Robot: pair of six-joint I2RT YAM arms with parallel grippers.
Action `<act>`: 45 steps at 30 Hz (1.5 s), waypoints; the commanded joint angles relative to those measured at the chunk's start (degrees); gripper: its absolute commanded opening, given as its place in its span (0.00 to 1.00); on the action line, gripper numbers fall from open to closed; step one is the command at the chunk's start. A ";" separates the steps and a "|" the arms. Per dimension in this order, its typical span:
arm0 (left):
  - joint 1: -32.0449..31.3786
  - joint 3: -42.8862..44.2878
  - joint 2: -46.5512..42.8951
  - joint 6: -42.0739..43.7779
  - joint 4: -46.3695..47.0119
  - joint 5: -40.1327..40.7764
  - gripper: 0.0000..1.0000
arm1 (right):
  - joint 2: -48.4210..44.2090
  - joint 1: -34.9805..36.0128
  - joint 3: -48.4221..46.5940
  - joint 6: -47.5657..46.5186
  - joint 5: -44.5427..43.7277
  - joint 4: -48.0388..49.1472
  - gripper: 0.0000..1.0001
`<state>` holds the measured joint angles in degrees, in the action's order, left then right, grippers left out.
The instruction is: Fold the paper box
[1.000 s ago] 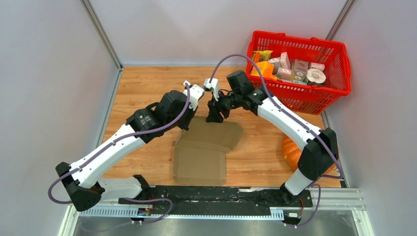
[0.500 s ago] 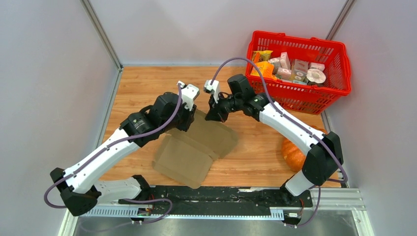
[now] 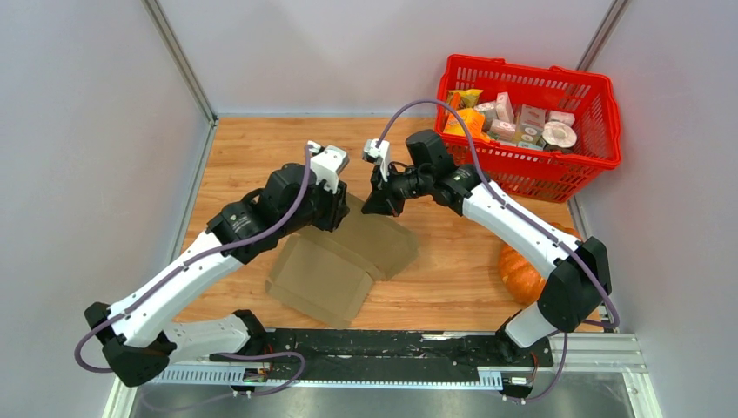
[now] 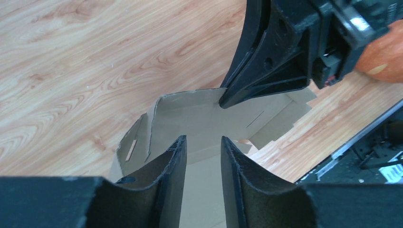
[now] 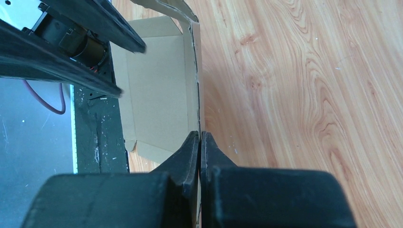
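The paper box (image 3: 344, 257) is a flat brown cardboard sheet with flaps, lying askew on the wooden table between the arms. Its far panel (image 5: 157, 90) is lifted. My right gripper (image 3: 375, 207) is shut on the far edge of that panel, and the thin cardboard runs between its closed fingertips (image 5: 200, 137). My left gripper (image 3: 335, 218) hovers just left of it over the sheet. In the left wrist view it (image 4: 203, 142) stands open, with cardboard (image 4: 204, 118) showing through the gap and nothing gripped. The right gripper's finger (image 4: 266, 71) touches the panel's top edge there.
A red basket (image 3: 531, 122) full of small printed packages stands at the back right. An orange pumpkin (image 3: 519, 272) sits by the right arm's base. Grey walls close in both sides, and a black rail (image 3: 383, 344) runs along the near edge.
My left gripper opened and let go of the cardboard, while the right gripper closed on the far edge. The sheet swung and slid left, its near end now pointing front left.
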<state>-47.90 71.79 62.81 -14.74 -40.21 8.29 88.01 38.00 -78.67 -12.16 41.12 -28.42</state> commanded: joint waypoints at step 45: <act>26.80 9.42 0.73 18.09 2.57 -56.07 0.32 | -3.02 -3.19 -11.66 -13.65 13.98 -14.88 0.00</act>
<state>-24.75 79.50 62.70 6.50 -43.16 -35.86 85.43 35.79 -84.23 -19.66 53.76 -38.48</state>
